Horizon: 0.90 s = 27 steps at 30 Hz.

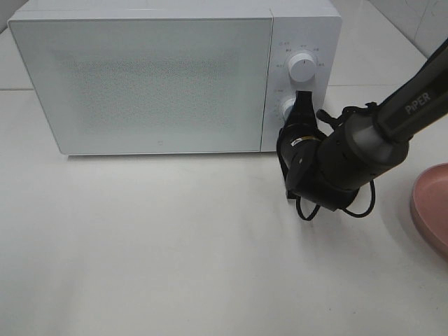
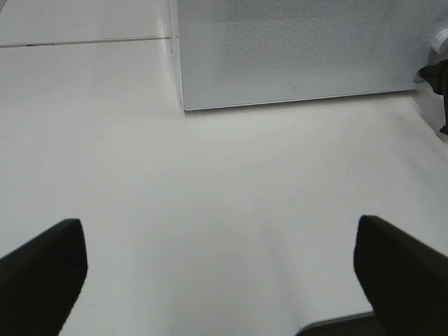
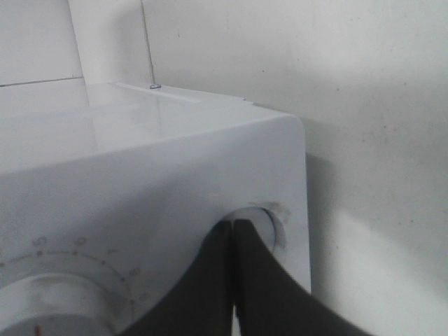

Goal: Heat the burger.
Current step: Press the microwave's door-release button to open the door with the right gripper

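- Your left pincer (image 2: 217,234): wide open, empty, hanging over the surface (image 1: 175,245), well apart from the microwave (image 1: 140,84).
- Burger: not visible in any view; door shut, so probably inside.
- Your right pincer (image 1: 302,106): closed, tips at the lower knob (image 1: 287,108) straight ahead; this arm is nearer.
- Plate (image 1: 432,203): no burger on the visible part.

The right pincer (image 3: 234,224) (jaws together) touches a knob (image 3: 269,222) on the white microwave (image 3: 175,161).

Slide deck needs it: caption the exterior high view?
Right gripper, shut, at the lower knob of the closed white microwave; pink plate at right edge; burger not visible.
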Tool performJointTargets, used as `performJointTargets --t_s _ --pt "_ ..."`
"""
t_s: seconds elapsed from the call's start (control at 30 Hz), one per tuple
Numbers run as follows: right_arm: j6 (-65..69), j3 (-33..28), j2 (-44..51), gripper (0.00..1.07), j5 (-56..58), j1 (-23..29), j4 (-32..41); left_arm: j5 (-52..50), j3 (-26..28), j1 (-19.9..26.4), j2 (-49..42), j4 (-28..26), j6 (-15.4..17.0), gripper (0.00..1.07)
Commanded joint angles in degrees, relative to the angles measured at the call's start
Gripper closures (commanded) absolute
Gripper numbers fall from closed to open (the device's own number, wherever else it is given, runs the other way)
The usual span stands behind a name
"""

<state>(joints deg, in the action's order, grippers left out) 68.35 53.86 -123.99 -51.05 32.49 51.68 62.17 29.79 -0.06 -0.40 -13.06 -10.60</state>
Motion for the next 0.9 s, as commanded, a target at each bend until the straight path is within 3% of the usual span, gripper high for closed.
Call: performJointTargets --t_s 0.03,0.9 --pt "-2.1 3.4 0.5 1.07 -11.9 -1.8 -2.8 -0.7 -0.2 -0.3 -0.8 0.0 0.5 0.11" --pt "-1.6 8.9 -3.2 1.07 -19.4 -3.2 -3.3 -0.7 -0.2 -0.3 -0.8 0.1 0.5 0.11"
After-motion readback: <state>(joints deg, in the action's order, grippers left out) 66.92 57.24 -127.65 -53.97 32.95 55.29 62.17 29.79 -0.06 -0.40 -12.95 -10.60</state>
